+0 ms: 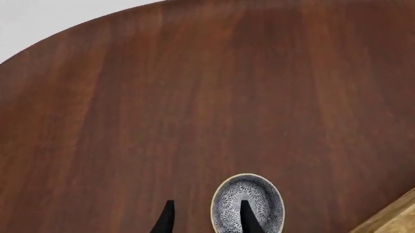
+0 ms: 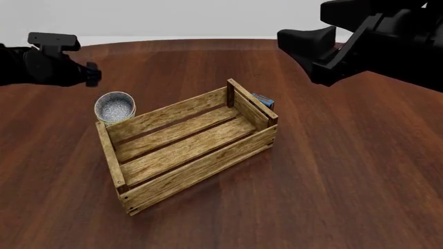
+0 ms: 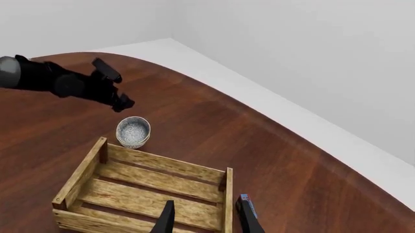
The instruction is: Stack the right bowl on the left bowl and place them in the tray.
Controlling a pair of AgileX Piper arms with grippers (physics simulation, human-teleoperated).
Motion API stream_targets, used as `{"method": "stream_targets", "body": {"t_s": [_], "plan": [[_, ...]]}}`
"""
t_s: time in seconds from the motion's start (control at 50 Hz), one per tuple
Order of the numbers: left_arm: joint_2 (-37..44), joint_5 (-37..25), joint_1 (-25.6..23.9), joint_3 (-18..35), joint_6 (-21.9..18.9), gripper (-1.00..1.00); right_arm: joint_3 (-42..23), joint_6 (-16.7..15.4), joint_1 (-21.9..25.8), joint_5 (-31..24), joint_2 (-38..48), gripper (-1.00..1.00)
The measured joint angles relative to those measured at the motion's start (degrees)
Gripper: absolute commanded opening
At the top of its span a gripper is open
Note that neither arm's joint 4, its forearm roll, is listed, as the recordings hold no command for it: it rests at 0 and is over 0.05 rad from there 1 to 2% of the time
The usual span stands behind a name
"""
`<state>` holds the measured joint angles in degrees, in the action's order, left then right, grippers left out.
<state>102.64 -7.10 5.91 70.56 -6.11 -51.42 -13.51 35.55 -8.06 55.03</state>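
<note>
The brown worktop (image 2: 346, 181) carries the tray (image 2: 187, 145) at its centre. Just beyond the tray's far-left corner sit the stacked bowls (image 2: 115, 107), appearing as one. A small blue box (image 2: 264, 100) touches the tray's far-right end. Both arms hover high; left gripper (image 1: 204, 218) and right gripper (image 3: 204, 218) have their jaws released, holding nothing.

Table (image 2: 346, 171): dark reddish-brown wood, streaky grain. Crate (image 2: 201, 171): light-brown slats, darker brown corner posts, visible wood grain. Bowl (image 2: 115, 107): dense blue-grey lacy pattern inside, plain pale outside, cream rim. Only one bowl outline shows. Small box (image 2: 264, 100) at the crate's far end: blue, with a red edge. Both arms and grippers are black; left gripper (image 2: 93, 75) matte, no markings. Background wall light grey, floor strip near-white.
</note>
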Motion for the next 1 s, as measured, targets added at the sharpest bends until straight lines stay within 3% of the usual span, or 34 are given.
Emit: {"method": "stream_targets", "body": {"t_s": [0.44, 1.0], "plan": [[3.7, 1.0, 0.0, -0.8, -3.8, 1.00, 0.0, 0.0, 0.1, 0.1, 0.1, 1.00], [10.0, 4.1, 0.2, -1.5, -5.2, 1.00, 0.1, -0.1, 0.2, 0.3, 0.5, 1.00]]}}
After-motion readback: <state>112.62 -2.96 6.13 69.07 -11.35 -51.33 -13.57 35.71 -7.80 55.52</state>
